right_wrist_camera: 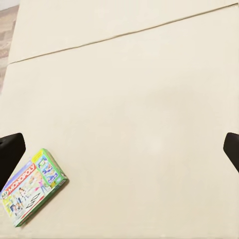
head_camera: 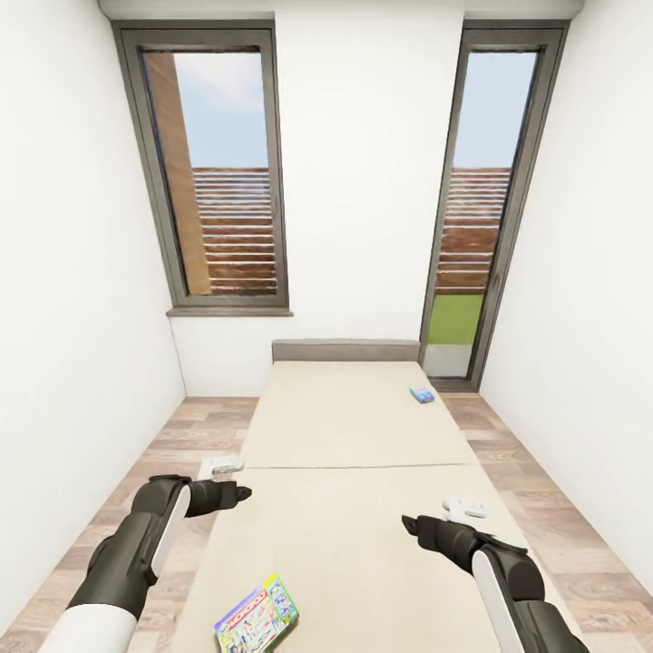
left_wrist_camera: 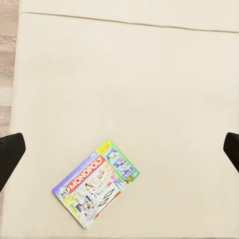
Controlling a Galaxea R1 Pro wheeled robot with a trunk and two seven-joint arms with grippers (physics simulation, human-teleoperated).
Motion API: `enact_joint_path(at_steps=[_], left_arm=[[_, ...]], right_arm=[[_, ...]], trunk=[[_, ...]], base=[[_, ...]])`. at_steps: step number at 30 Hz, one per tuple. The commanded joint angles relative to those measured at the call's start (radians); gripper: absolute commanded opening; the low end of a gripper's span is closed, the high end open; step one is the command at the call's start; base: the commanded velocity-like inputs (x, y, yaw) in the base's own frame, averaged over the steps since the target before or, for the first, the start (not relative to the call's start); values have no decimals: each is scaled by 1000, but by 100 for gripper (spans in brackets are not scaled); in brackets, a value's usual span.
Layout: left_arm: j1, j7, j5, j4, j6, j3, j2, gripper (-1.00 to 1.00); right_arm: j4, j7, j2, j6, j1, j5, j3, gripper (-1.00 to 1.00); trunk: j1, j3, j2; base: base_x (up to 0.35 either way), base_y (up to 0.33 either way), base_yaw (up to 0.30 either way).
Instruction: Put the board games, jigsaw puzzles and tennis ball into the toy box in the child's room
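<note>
1. The bed (head_camera: 363, 472) fills the room's middle, its cream mattress in two sections split by a seam, its headboard against the far wall between two tall windows (head_camera: 227, 181).
2. A Monopoly box (head_camera: 258, 617) lies flat on the bed's near section, close to the foot end and nearer the bed's left edge.
3. A small blue box (head_camera: 422, 394) lies on the bed's far section, near its right edge.
4. The left gripper (head_camera: 238, 494) hovers over the bed's left edge, fingers spread wide with nothing between them; the Monopoly box (left_wrist_camera: 94, 181) lies below it.
5. The right gripper (head_camera: 410, 524) hovers over the bed's near section, likewise wide apart and empty; the Monopoly box (right_wrist_camera: 31, 186) sits off to one side.
</note>
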Motion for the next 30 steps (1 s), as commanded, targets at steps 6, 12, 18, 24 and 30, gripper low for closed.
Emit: enact_joint_path(at_steps=[6, 12, 18, 24, 30], left_arm=[[-7, 2, -1, 76, -11, 1, -16, 100], [-46, 4, -4, 182, -54, 1, -25, 100], [-95, 11, -6, 297, -94, 1, -27, 100], [-116, 50, -5, 370, -143, 1, -27, 100], [-120, 89, -4, 386, -159, 1, -31, 100]], right_arm=[[-2, 0, 2, 58, -2, -4, -3, 100], [-49, 2, 2, 108, -4, -5, -3, 100], [-119, 8, 4, 197, -2, -6, 1, 100], [-136, 26, 4, 230, -2, -9, 0, 100], [-139, 235, -10, 231, 2, -20, -32, 100]], trunk=[[0, -9, -1], [0, -18, -1], [0, -28, -1], [0, -37, -1], [0, -46, -1]], base=[[0, 0, 0], [0, 0, 0], [0, 0, 0], [0, 0, 0], [0, 0, 0]])
